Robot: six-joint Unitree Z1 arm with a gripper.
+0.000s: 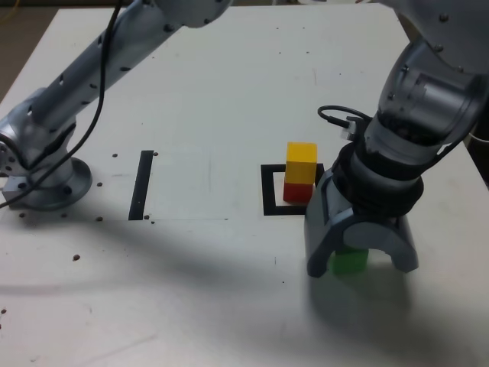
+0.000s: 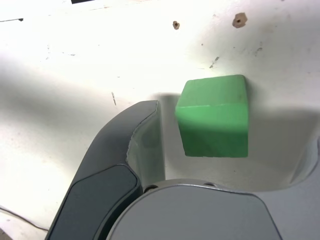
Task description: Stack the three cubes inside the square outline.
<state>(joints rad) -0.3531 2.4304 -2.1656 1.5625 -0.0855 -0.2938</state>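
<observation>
square outline: black border [image 1: 267,191], lay flat on the white surface [image 1: 199,313]; landmark for the rest
red cube: [image 1: 297,192] sat inside the square outline, low in the stack
yellow cube: [image 1: 302,162] was on top of the red one, above the square outline
green cube: [image 1: 349,262] was on the surface, outside the square outline, toward the exterior view's bottom right from it
tool: [image 1: 363,266] jaws stood apart, one on either side of the green cube, gaps seen in wrist view; partly covered the square outline's right side in exterior view
black strip: [image 1: 141,185] lay well apart from the square outline, toward the exterior view's left
arm base: [image 1: 57,187] stood beyond the strip, farther left of the square outline in that view
</observation>
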